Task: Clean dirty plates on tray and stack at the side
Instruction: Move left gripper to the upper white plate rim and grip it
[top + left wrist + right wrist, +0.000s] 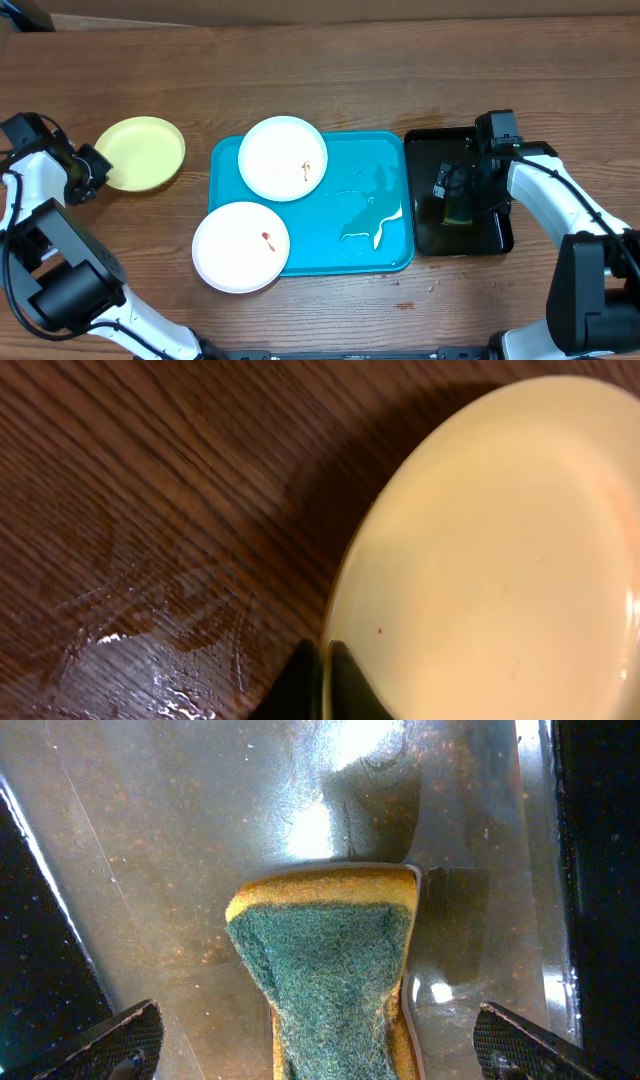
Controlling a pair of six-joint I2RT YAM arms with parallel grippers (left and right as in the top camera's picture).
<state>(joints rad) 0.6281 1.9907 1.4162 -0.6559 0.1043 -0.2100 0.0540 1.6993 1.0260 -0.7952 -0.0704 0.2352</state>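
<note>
Over toward the table's left edge, the left gripper (90,170) (325,665) is pinched onto the rim of the pale yellow plate (143,153) (500,560), which rests on the bare table (330,80).

Mid-table sits the wet turquoise tray (320,245). The far white plate (283,158) overlaps its far rim and the near white plate (241,246) overhangs its near-left corner, each with a red smear.

Toward the right edge, the right gripper (445,185) (315,1020) hangs spread wide above the sponge (458,212) (330,970) in the black tray (430,150) (200,840).
</note>
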